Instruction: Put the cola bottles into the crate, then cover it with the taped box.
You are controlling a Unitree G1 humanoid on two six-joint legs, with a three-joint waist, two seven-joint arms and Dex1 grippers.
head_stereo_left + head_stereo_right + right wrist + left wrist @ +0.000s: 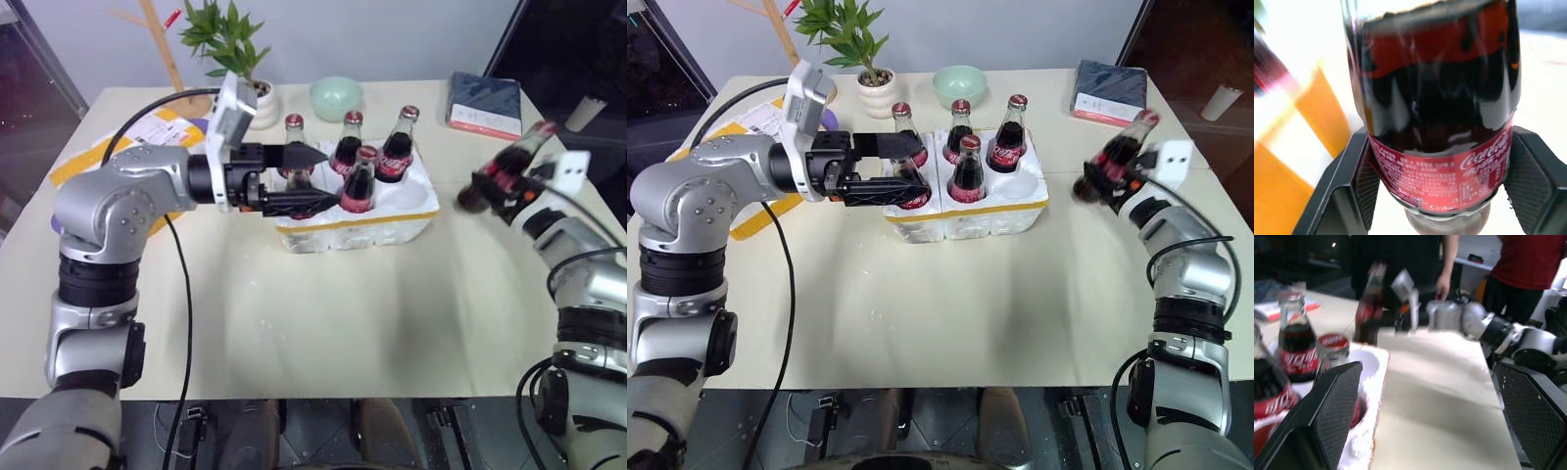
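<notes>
Right wrist view settles it: the right gripper is clenched on a cola bottle, one black finger pressed to each side of the red label, so the bottle sits squarely between the jaws. From the head camera that bottle hangs in the air well off to the side of the crate, tilted, long axis slanting with the red cap up and away from the robot and the base down toward the crate side.

Five bottles already stand upright in the crate's wells, and the empty well is the near corner on the right arm's side. So this looks like the carry step for the last bottle. Next move, I'd guess: bring it over that well, swing it upright, base down, then lower and let go.

Left gripper is spread wide, fingers level beside the crate's other end with no bottle between them, though I can't tell for sure whether a finger touches one. The taped box waits behind the left arm, mostly hidden.
</notes>
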